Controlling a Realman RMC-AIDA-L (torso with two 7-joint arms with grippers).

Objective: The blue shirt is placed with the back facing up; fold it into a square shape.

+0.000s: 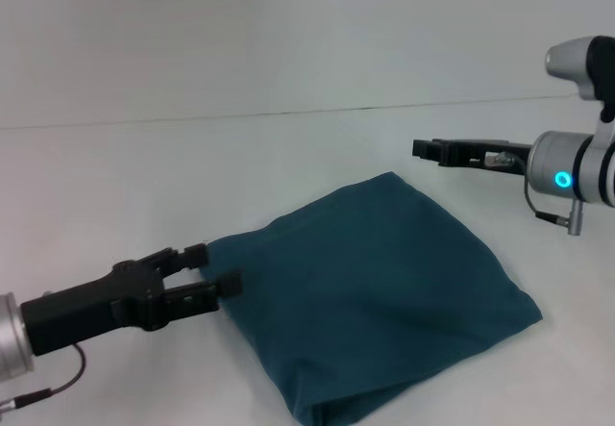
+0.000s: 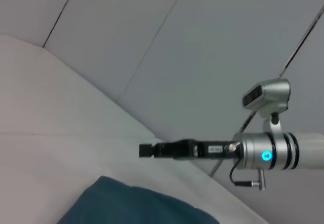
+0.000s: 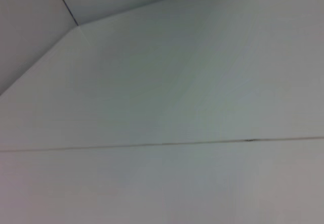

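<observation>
light: even, soft, bright | shadows: faint | glare: none | blur: both wrist views slightly soft

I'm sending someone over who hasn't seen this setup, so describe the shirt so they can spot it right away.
On the white table in front of the robot, look between the two black grippers. The blue shirt lies there folded into a rough square, dark teal, with the left gripper at its left corner. It is the only cloth and the only coloured thing on the table.

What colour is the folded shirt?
The blue shirt is plain dark teal-blue, seen best in the head view.
</observation>
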